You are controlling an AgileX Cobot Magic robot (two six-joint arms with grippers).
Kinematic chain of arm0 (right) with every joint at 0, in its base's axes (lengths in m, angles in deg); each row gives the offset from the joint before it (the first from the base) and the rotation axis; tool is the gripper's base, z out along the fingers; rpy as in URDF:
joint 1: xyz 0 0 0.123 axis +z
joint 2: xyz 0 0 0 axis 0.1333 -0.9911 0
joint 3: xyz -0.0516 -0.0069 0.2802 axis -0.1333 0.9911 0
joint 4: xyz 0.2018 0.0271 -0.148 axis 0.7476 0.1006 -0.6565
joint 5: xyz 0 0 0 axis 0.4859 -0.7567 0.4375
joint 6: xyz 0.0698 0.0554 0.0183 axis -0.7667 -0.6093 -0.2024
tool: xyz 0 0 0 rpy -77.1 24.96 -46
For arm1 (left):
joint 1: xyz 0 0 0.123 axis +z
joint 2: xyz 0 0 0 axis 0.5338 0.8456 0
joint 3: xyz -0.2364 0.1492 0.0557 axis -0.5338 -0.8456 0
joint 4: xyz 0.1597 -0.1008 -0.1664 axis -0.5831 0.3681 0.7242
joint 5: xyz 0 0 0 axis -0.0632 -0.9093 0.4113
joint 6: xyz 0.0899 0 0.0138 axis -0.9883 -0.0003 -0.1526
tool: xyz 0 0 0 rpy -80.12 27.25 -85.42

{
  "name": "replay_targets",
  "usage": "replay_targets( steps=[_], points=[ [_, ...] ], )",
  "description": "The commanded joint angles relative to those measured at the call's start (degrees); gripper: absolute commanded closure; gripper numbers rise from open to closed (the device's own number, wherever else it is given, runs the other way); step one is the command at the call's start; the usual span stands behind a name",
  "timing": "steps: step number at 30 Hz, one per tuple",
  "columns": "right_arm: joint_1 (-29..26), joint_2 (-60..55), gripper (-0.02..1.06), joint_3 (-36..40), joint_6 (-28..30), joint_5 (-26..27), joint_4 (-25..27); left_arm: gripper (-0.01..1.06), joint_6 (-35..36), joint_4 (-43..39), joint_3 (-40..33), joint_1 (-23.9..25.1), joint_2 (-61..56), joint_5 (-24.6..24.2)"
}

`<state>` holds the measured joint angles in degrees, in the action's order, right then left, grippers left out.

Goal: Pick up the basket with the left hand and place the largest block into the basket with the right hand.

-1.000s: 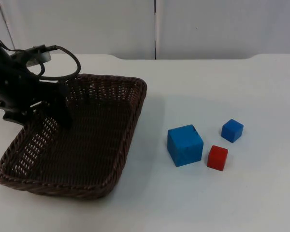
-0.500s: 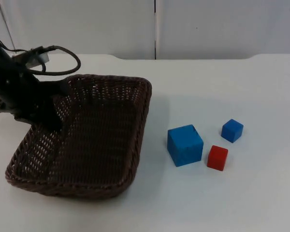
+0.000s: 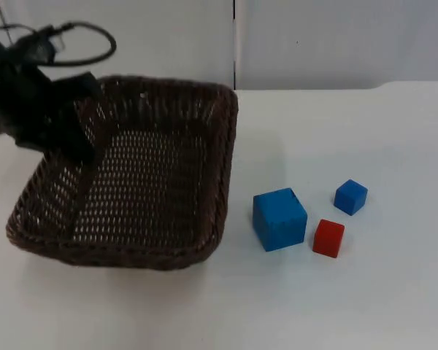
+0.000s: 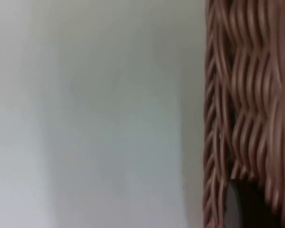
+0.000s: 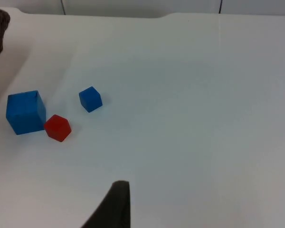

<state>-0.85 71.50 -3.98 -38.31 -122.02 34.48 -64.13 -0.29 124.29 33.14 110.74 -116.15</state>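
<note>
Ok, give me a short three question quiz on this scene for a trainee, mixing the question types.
1. True or false: the left gripper holds the dark brown woven wicker basket by its left rim.
2. Multiple choice: which block lies nearest the basket? A) the small red cube B) the large blue cube C) the small blue cube
3. Fill in: the block the right gripper should pick is the ____ one.

Key
1. True: the left gripper sits on the rim, with wicker close against it in the left wrist view.
2. B: it sits just right of the basket's right wall.
3. Large blue; all three blocks rest on the white table, none in the basket.
</note>
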Motion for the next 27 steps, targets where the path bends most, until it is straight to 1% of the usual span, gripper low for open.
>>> replay_targets(
  steps=[1,5,6,9,14,17,18,22,24,27],
  points=[
    [-0.3,0.2,-0.01,0.1,0.0,0.3,0.0,1.05,1.3,1.7,-0.3,-0.1,-4.0,-2.4],
    [-0.3,0.2,-0.01,0.1,0.0,0.3,0.0,1.05,1.8,2.0,-3.1,-0.1,-9.9,-3.0],
    [-0.3,0.2,-0.01,0.1,0.0,0.3,0.0,1.05,1.8,2.0,-3.1,-0.1,-9.9,-3.0],
    [-0.3,0.2,-0.01,0.1,0.0,0.3,0.0,1.05,2.7,2.2,-5.8,-0.1,-14.4,-4.3],
    [-0.3,0.2,-0.01,0.1,0.0,0.3,0.0,1.05,2.7,1.6,-11.4,0.0,-19.6,-3.9],
    [-0.3,0.2,-0.01,0.1,0.0,0.3,0.0,1.05,2.7,3.4,-15.2,1.1,-22.8,-4.3],
    [-0.3,0.2,-0.01,0.1,0.0,0.3,0.0,1.05,2.7,3.4,-15.2,1.1,-22.8,-4.3],
    [-0.3,0.2,-0.01,0.1,0.0,0.3,0.0,1.05,2.7,3.9,-21.7,4.7,-26.4,-4.3],
    [-0.3,0.2,-0.01,0.1,0.0,0.3,0.0,1.05,2.7,3.9,-22.4,4.9,-26.6,-4.3],
    [-0.3,0.2,-0.01,0.1,0.0,0.3,0.0,1.05,2.3,3.9,-25.8,5.4,-28.3,-3.7]
  ],
)
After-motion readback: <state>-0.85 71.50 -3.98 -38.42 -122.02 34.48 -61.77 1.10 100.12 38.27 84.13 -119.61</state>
